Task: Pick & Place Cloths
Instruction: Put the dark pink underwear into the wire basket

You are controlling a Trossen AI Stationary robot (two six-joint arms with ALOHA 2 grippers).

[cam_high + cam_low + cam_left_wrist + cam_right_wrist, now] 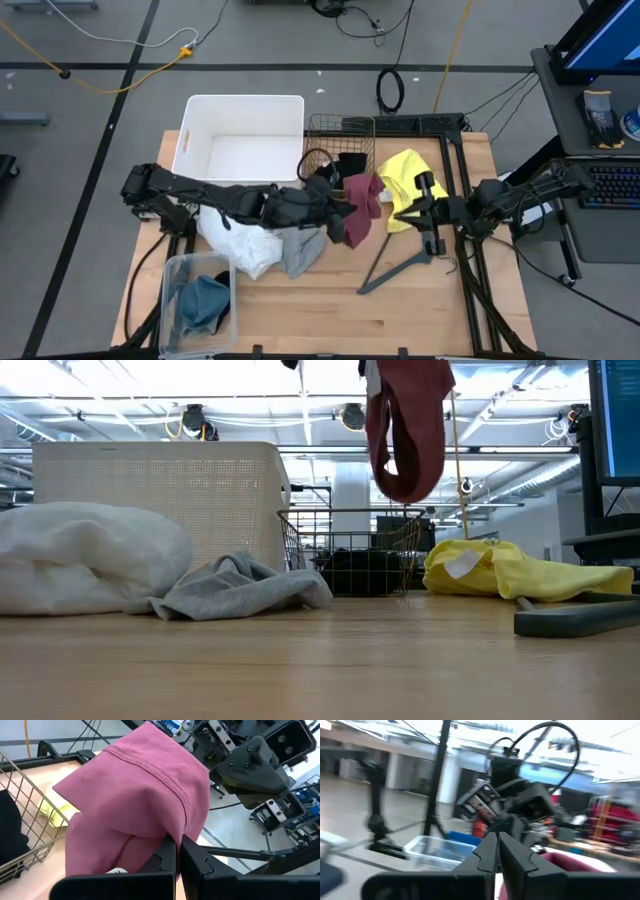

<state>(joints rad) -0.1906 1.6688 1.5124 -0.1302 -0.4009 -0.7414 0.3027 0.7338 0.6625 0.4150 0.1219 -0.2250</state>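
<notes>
Above the wooden bench (pixel 400 310), the left pincer (pixel 176 851) grips the maroon cloth (pixel 135 800) aloft mid-carry, the right pincer (pixel 496 851) closed empty beside it; next, probably a handover to the right pincer.

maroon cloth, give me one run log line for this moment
left gripper: shut on maroon cloth, lifted off table | right gripper: shut, empty | yellow cloth: on table
</notes>
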